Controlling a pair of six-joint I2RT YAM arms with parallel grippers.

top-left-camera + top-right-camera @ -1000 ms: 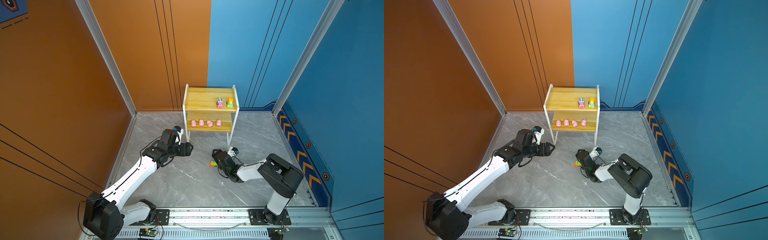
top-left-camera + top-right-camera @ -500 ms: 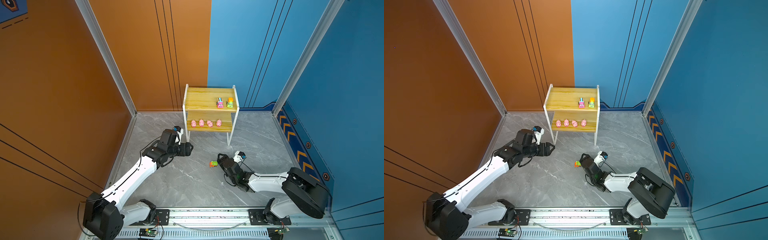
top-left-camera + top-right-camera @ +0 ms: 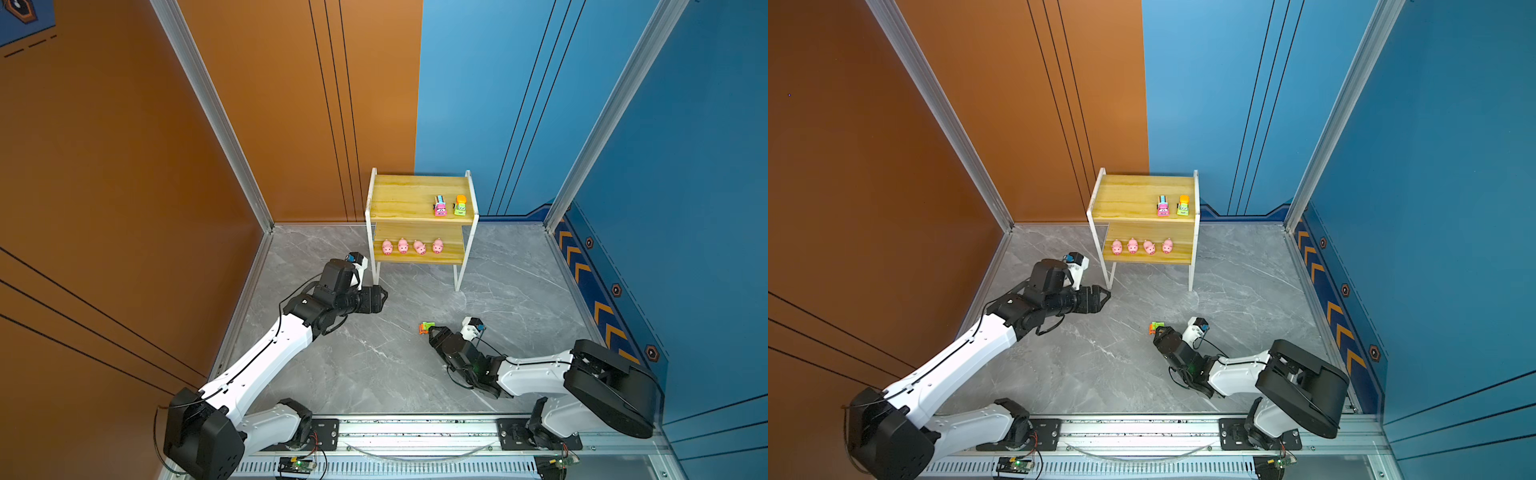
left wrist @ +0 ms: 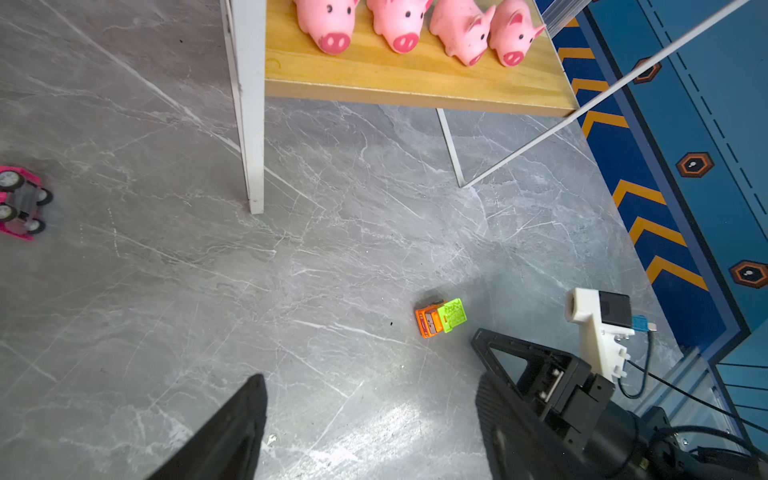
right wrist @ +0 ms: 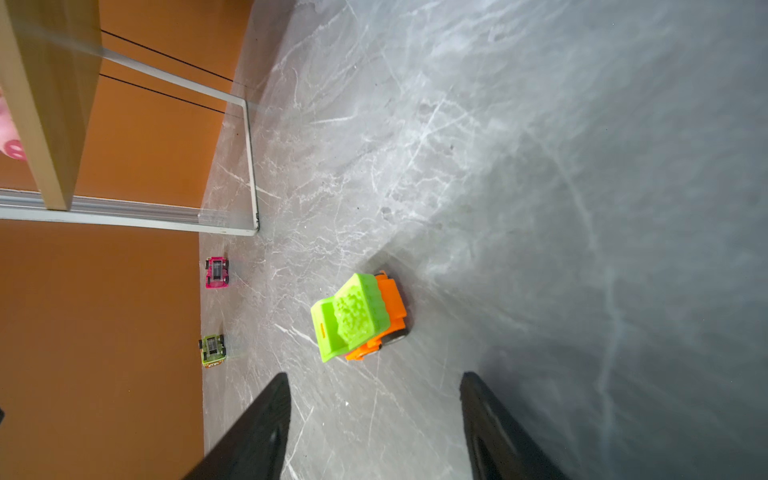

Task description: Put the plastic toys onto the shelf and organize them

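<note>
Near the desk's (image 3: 374, 374) middle an orange-and-green dump truck (image 3: 426, 327) sits upright, the right jaws just at its 4 o'clock, partly open, empty, seemingly aimed to pinch it. At 12 o'clock the shelf (image 3: 399, 199) holds pigs (image 3: 411, 246) together below and two cars (image 3: 449, 206) above; bare board at their 9 o'clock leaves room. The left jaws gape empty beside the shelf's front leg (image 3: 375, 266), off that route.

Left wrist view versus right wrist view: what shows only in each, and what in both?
Only the left wrist view: four pink pigs in a row; the right wrist view catches one snout at most. Only the right wrist view: a green car by the orange wall. Both: the orange-and-green truck on the floor, the overturned pink car, the shelf.
</note>
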